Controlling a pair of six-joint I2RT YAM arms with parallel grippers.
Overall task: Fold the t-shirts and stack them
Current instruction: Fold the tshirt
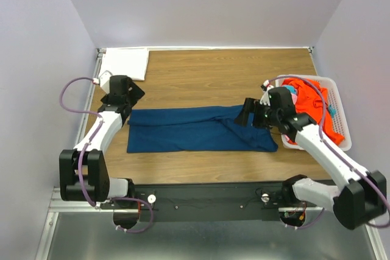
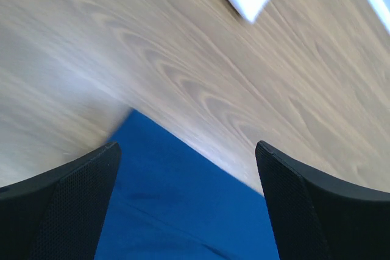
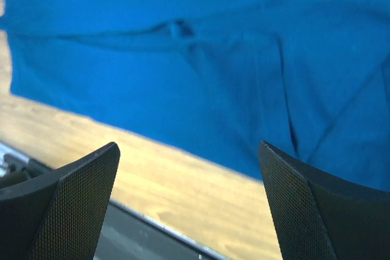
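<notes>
The navy blue t-shirt (image 1: 198, 128) lies folded into a long strip across the middle of the wooden table (image 1: 213, 77). My left gripper (image 1: 129, 98) is open and empty above its far left corner; the left wrist view shows that corner (image 2: 183, 205) between my fingers. My right gripper (image 1: 245, 115) is open and empty above the shirt's right end; the right wrist view shows the cloth (image 3: 201, 65) and its near edge. A folded white t-shirt (image 1: 126, 63) lies at the far left corner. An orange t-shirt (image 1: 317, 108) with teal and pink cloth fills the basket.
The white slatted basket (image 1: 344, 127) stands at the right edge of the table, close behind my right arm. The table's near edge and a metal rail (image 3: 152, 223) show below the right gripper. Grey walls close in the left, back and right sides.
</notes>
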